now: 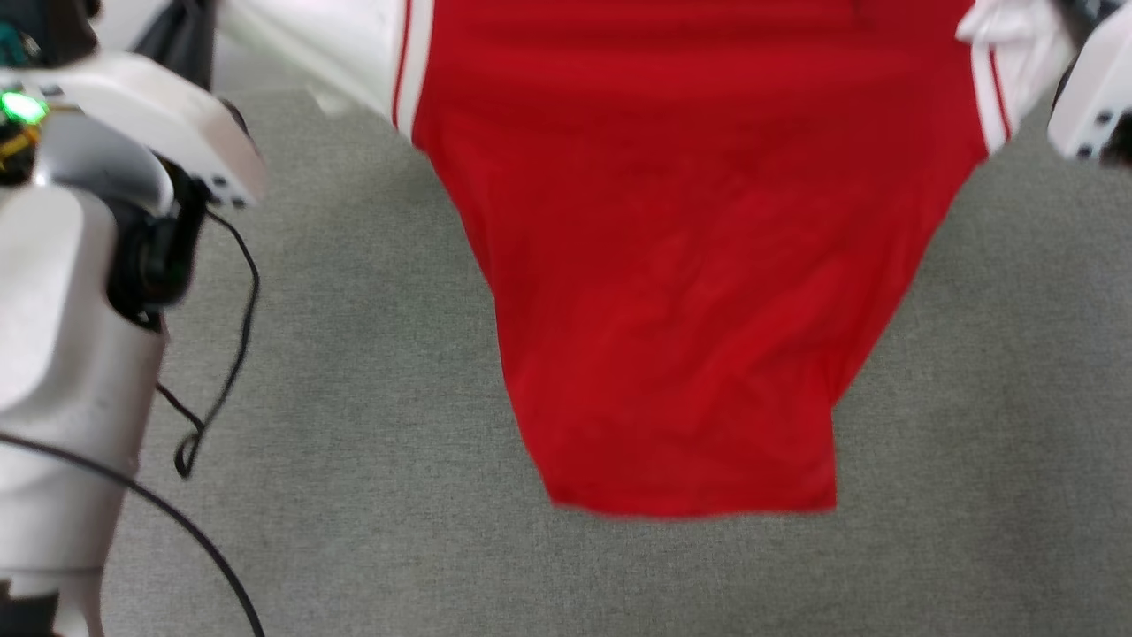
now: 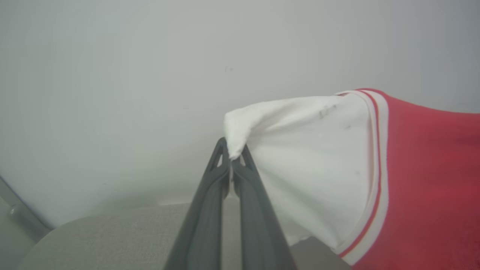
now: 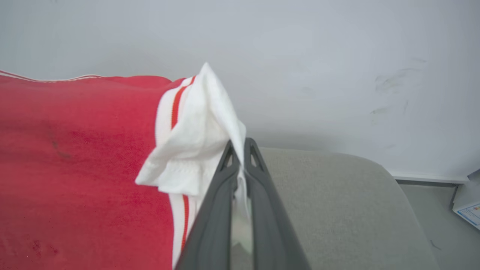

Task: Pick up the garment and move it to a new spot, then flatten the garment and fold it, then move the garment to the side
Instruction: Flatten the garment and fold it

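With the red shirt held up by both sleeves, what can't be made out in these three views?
- Shirt collar and shoulders: head view, cut off by the top edge.
- Shirt's far face: head view, hidden by the near cloth.
- Whether the hem touches the grey surface: head view, blurred, seen from above.
- How much sleeve the left claw and right claw pinch: wrist views, hidden between the fingers.

A: Shirt [image 1: 672,292]?
B: Soft knit cloth, matt red; sleeve ends white, slightly fuzzy.
A: Surface underneath [image 1: 354,372]?
B: Grey woven fabric, coarse, matt.
A: Left gripper [image 2: 232,152] and right gripper [image 3: 240,147]?
B: Dark grey plastic, smooth, dull sheen.
A: Arm shell [image 1: 150,115] at near left?
B: White plastic, smooth, faintly glossy. Black rubbery cable [image 1: 234,354] beside it.
A: Far wall [image 2: 150,75]?
B: Smooth matt paint, scuffed in places.
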Tool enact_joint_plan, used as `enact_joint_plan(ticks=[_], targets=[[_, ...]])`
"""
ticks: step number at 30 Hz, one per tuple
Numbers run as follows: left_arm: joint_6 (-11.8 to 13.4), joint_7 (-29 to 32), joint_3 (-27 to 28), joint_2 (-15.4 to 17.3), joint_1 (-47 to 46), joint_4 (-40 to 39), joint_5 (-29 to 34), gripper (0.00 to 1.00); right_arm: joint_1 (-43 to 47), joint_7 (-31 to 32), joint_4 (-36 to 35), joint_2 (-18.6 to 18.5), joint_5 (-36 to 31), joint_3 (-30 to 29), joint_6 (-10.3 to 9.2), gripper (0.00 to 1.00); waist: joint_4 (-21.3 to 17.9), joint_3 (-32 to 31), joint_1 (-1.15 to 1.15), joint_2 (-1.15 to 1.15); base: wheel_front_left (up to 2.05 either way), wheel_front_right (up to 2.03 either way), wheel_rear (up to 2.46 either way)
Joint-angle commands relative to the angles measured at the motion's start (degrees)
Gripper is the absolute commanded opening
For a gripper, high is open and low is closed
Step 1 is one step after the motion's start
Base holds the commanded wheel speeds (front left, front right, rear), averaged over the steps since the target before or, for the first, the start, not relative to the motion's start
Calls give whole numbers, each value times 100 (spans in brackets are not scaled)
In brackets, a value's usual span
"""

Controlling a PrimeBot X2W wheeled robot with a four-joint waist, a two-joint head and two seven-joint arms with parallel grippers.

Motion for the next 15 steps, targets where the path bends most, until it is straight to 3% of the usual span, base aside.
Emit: enact_joint_plan(ticks=[1, 10, 15], targets=[[-31, -75, 39, 13, -177, 113, -6, 0, -190, -110, 26, 23, -36, -23, -4, 0, -22, 51, 0, 0, 0, 0, 0], [-362, -932, 237, 61, -2169, 1308, 221, 0, -2099, -1348, 199, 74, -442, 78, -4, 0, -87, 730, 0, 0, 0, 0, 0], [-512, -1287, 330, 162, -3094, 1667, 294, 0, -3020, -1729, 339, 48, -552, 197, -4, 0, -93, 1224, 0, 0, 0, 0, 0]])
